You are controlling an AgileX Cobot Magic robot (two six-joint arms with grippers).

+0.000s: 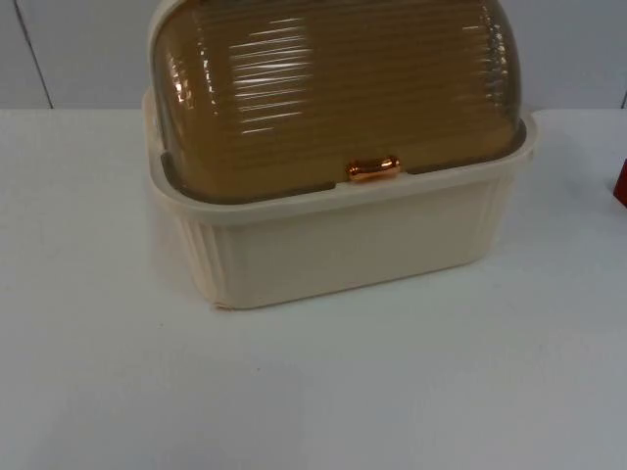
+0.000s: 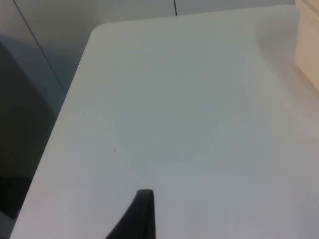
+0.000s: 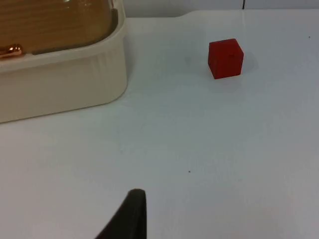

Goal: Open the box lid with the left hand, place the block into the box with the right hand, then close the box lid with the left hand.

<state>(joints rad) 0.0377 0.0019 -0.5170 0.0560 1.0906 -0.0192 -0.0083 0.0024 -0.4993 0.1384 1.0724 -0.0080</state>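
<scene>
None of the three steps is judged done. The box [image 1: 343,235] is found at the back of the table [image 1: 313,392], against the far edge, with its brown ribbed lid [image 1: 333,88] shut and the copper handle [image 1: 373,168] resting on the front rim. The red block [image 3: 226,59] lies on the table well apart from the box, toward the right edge, untouched. Opening, loading and closing are all left.

The left gripper [image 2: 142,214] is held above bare table near the left edge, the box's corner well apart from it; the right gripper [image 3: 130,214] is held above the table in front of the box and block. Whether either gripper is apart or together cannot be told.

The table is white and smooth, with a rounded corner. A grey partition wall [image 1: 78,49] is noted behind the far edge.
</scene>
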